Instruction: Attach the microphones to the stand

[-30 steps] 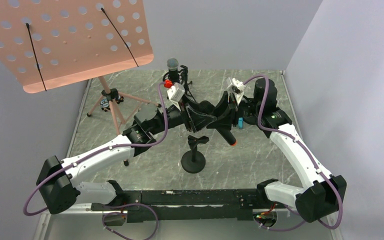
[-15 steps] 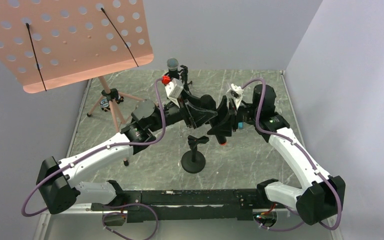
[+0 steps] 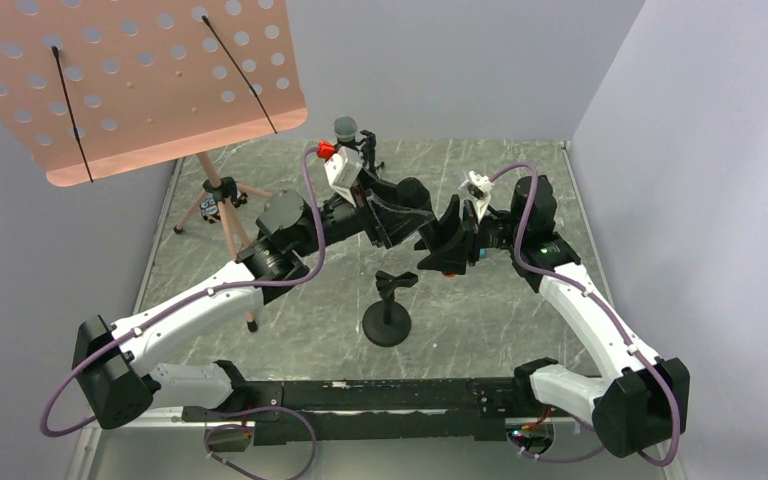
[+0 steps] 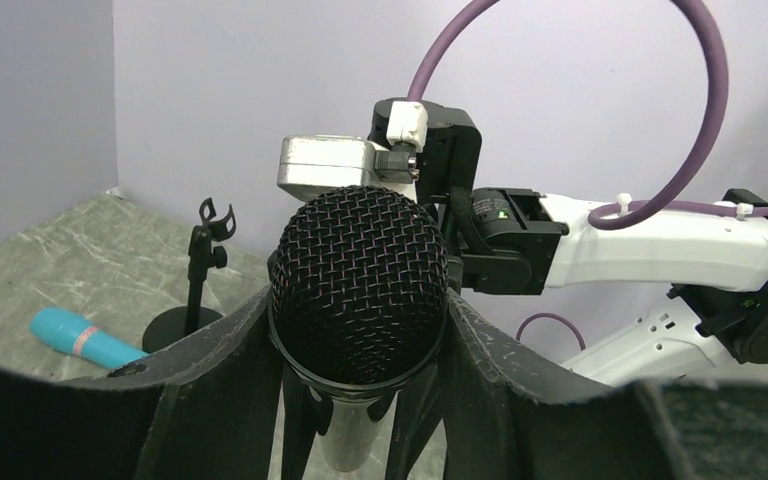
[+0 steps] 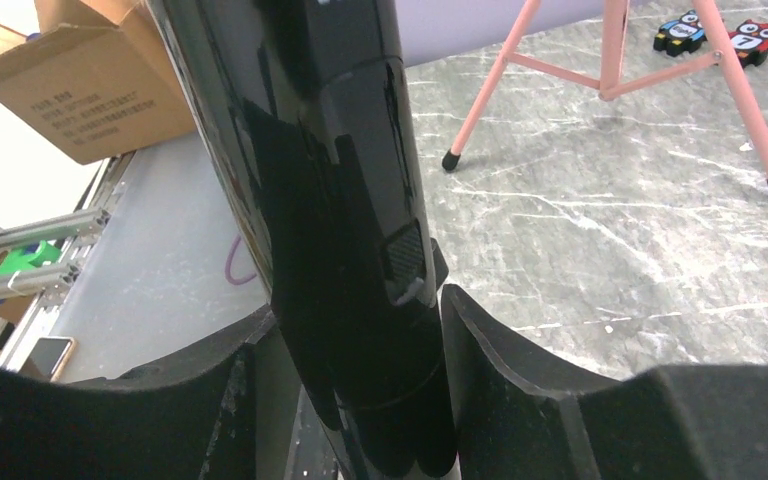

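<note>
The all-black microphone is held between both grippers above the table's middle. My left gripper (image 3: 412, 220) is shut on its black mesh head (image 4: 360, 285). My right gripper (image 3: 447, 245) is shut on its glossy body (image 5: 350, 250); its orange end just shows from above. An empty black stand (image 3: 388, 322) with a clip (image 3: 397, 280) stands just below and in front of the grippers. The silver-mesh microphone (image 3: 345, 128) stands upright at the back behind my left wrist. The blue microphone (image 4: 72, 336) lies on the table by a stand's base (image 4: 182, 322).
A pink music stand, with its perforated board (image 3: 130, 80) and tripod (image 3: 225, 215), fills the back left; its legs show in the right wrist view (image 5: 610, 60). A small owl figure (image 3: 210, 207) lies by the tripod. A cardboard box (image 5: 70, 85) sits off the table.
Both grippers have moved a little, the left up and the right down, with the black microphone. Its orange end and the blue microphone by the right wrist still show a little from above.
</note>
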